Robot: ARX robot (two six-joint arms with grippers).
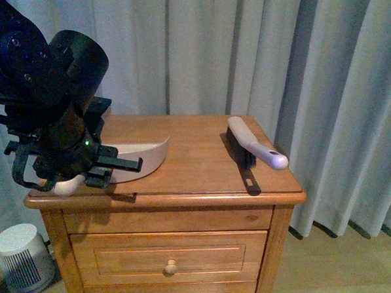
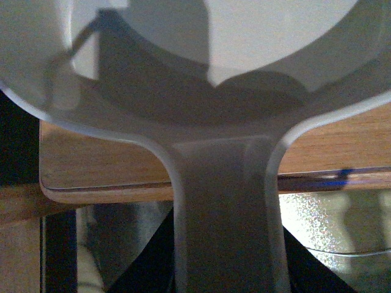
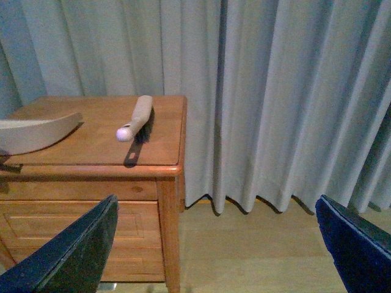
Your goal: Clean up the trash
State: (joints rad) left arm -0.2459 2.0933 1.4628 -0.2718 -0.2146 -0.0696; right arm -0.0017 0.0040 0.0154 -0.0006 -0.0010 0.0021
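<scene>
The beige dustpan (image 1: 142, 155) rests on the left part of the wooden nightstand top (image 1: 195, 153), its handle reaching over the front-left edge. My left gripper (image 1: 83, 165) is shut on that handle. In the left wrist view the dustpan's bowl (image 2: 214, 55) fills the upper part of the frame, and my left gripper (image 2: 226, 278) shows dark on both sides of the handle (image 2: 226, 207). A white-handled brush (image 1: 251, 146) lies on the right of the top. My right gripper (image 3: 214, 250) hangs open over the floor, in front of the nightstand, which shows the dustpan (image 3: 36, 131) and brush (image 3: 137, 116). The trash is out of view.
Grey curtains (image 1: 266, 52) hang close behind and to the right of the nightstand. A small white heater (image 1: 22, 255) stands on the floor at its left. Drawers with a round knob (image 1: 170, 268) face me. Wood floor (image 3: 256, 244) lies to the right.
</scene>
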